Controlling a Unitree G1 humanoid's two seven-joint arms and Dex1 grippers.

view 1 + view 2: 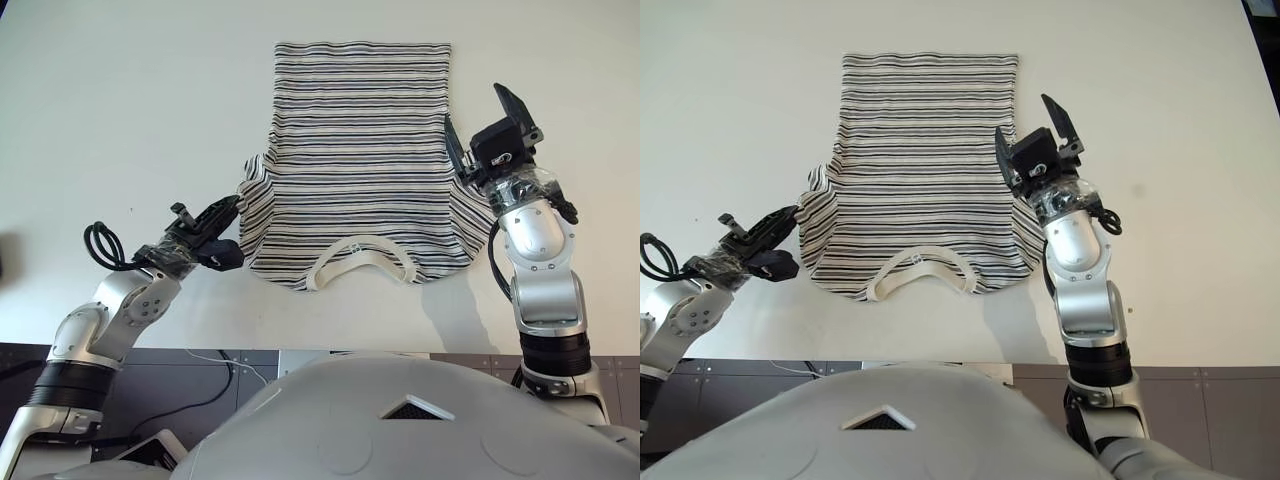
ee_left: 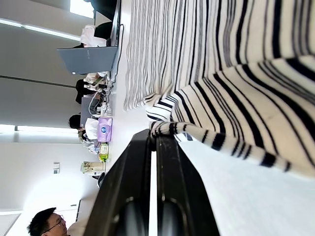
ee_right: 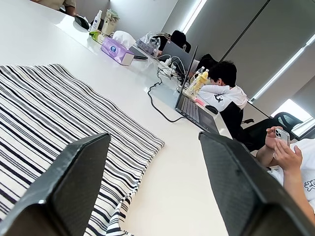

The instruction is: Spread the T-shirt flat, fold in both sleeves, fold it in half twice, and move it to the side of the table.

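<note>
Cloth, tabletop, plastic
The T-shirt (image 1: 360, 160) is matt striped knit cloth; the table (image 1: 120, 100) is smooth, white and faintly glossy; the right gripper (image 1: 472, 102) is matt black plastic.

Readable text: none can be made out.
T-shirt (image 1: 360, 130): only stripes are shown, no lettering.
Purple box (image 3: 116, 49): a pale mark is carried, too small to be read.

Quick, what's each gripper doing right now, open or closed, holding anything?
Left gripper: jaws closed on the sleeve edge of the T-shirt.
Right gripper: jaws open, holding nothing.
</note>
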